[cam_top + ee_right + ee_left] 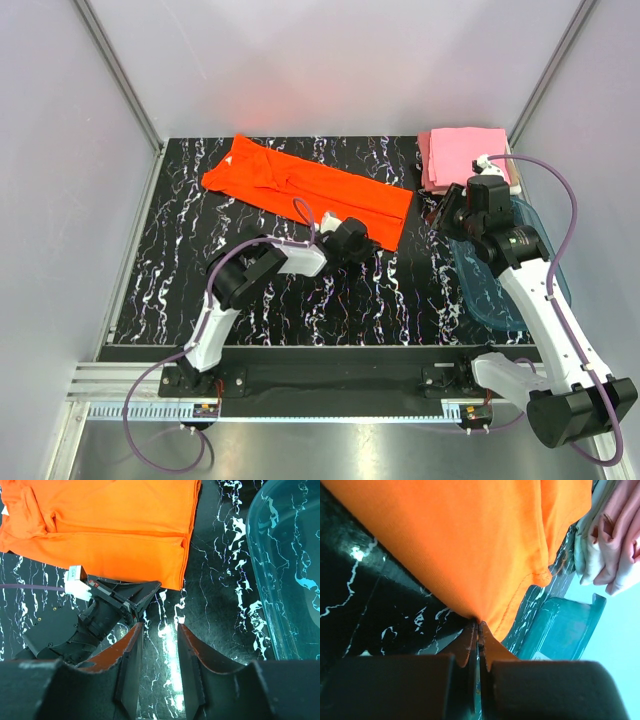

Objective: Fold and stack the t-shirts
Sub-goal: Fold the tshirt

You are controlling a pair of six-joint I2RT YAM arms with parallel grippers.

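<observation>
The orange-red t-shirt [305, 188] lies folded lengthwise, slanting across the back of the black marbled table. My left gripper [352, 237] is shut on its near hem; in the left wrist view the jaws [478, 626] pinch the orange cloth [460, 545]. The shirt also shows in the right wrist view [110, 525]. The pink folded t-shirts [462, 157] are stacked at the back right, and their edges show in the left wrist view [615, 535]. My right gripper [159, 630] is open and empty, above bare table just right of the left gripper [125, 600].
A translucent teal tub [508, 270] stands at the right edge under my right arm; it also shows in the right wrist view [290, 565] and the left wrist view [565, 625]. White walls surround the table.
</observation>
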